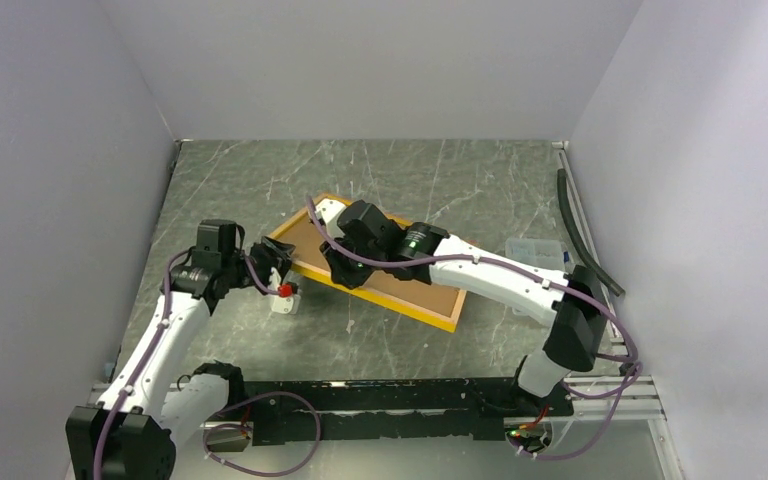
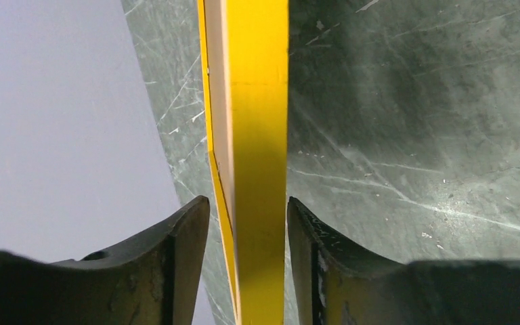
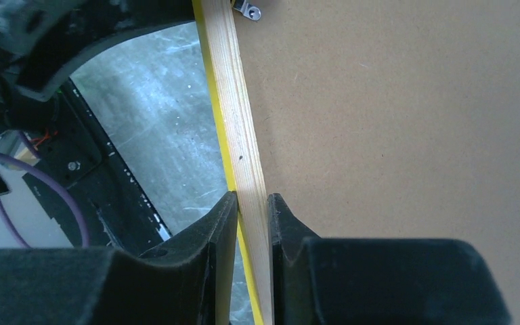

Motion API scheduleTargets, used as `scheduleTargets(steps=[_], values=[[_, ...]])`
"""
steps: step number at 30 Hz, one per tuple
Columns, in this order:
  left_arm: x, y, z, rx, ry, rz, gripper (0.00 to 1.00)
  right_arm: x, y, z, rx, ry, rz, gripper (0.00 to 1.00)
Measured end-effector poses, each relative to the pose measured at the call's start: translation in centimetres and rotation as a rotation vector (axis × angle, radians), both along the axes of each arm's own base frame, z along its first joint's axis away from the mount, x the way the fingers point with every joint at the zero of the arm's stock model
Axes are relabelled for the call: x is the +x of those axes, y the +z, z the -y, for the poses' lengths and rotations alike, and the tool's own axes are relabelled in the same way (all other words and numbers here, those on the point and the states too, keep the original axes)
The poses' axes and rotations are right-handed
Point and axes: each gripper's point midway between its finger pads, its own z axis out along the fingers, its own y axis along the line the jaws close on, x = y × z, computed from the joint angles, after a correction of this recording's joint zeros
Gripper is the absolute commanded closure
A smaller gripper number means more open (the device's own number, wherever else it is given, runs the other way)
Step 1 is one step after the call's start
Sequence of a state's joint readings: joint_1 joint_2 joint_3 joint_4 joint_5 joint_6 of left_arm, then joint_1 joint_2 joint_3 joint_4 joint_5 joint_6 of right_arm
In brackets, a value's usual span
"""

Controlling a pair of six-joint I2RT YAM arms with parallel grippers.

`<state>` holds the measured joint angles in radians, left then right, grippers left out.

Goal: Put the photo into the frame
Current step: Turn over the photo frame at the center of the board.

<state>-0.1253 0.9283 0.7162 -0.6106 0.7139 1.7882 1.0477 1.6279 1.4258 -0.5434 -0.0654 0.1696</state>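
The frame point(image 1: 410, 312) is held back side up above the middle of the table, its yellow border showing round a brown backing board point(image 1: 400, 285). The photo is hidden. My left gripper point(image 1: 278, 258) is at the frame's left corner. In the left wrist view its fingers point(image 2: 248, 203) stand on either side of the yellow edge point(image 2: 257, 122) and close on it. My right gripper point(image 1: 345, 268) is on the near long side. In the right wrist view it point(image 3: 252, 198) pinches the light wood rail point(image 3: 233, 122) beside the brown board point(image 3: 393, 122).
A small white and red part of the left arm shows just below the left gripper. A clear plastic box point(image 1: 535, 252) and a black hose point(image 1: 580, 225) lie at the right. A metal turn clip point(image 3: 247, 10) sits on the rail. Grey walls close three sides.
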Motion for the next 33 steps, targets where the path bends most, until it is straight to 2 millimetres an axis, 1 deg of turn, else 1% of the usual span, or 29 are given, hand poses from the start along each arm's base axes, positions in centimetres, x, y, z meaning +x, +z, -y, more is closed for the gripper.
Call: scheduleTargets(steps=[3, 5, 6, 8, 10, 12, 14, 16, 18, 20, 25, 28, 33], values=[[0.0, 0.0, 0.1, 0.016, -0.001, -0.003, 0.55, -0.3, 0.9, 0.1, 0.011, 0.006, -0.004, 1.0], [0.0, 0.0, 0.1, 0.022, -0.001, -0.004, 0.62, -0.4, 1.6, 0.0, 0.02, 0.008, -0.007, 0.99], [-0.1, -0.1, 0.1, 0.025, 0.0, -0.005, 0.67, -0.4, 1.9, -0.1, 0.024, 0.01, -0.007, 0.93], [-0.1, -0.1, 0.0, 0.027, 0.009, -0.013, 0.75, -0.4, 2.7, -0.3, 0.039, 0.013, -0.006, 0.67], [-0.2, -0.3, -0.1, 0.029, 0.022, -0.041, 0.79, -0.2, 4.1, -0.7, 0.068, 0.014, 0.01, 0.49], [0.0, 0.4, 0.0, 0.014, 0.038, -0.06, 0.8, -0.1, 5.6, -0.8, 0.089, 0.018, 0.035, 0.39], [0.3, 1.6, 0.2, -0.003, 0.047, -0.079, 0.81, 0.0, 6.7, -0.4, 0.097, 0.021, 0.062, 0.29], [0.5, 3.1, 0.6, -0.033, 0.055, -0.092, 0.82, 0.0, 7.6, 0.4, 0.085, 0.03, 0.095, 0.22], [0.5, 4.3, 0.7, -0.056, 0.064, -0.099, 0.82, -0.1, 8.1, 1.3, 0.069, 0.045, 0.126, 0.18], [0.2, 5.0, 0.8, -0.072, 0.075, -0.12, 0.83, -0.3, 8.4, 2.5, 0.031, 0.073, 0.162, 0.16], [-0.1, 5.3, 0.7, -0.082, 0.092, -0.151, 0.84, -0.1, 8.6, 5.5, -0.069, 0.124, 0.272, 0.16], [-0.3, 5.6, 0.7, -0.087, 0.1, -0.162, 0.85, 0.0, 7.8, 7.1, -0.149, 0.166, 0.328, 0.16], [-0.2, 6.0, 0.7, -0.095, 0.11, -0.174, 0.85, 0.5, 7.0, 7.8, -0.22, 0.223, 0.381, 0.18]])
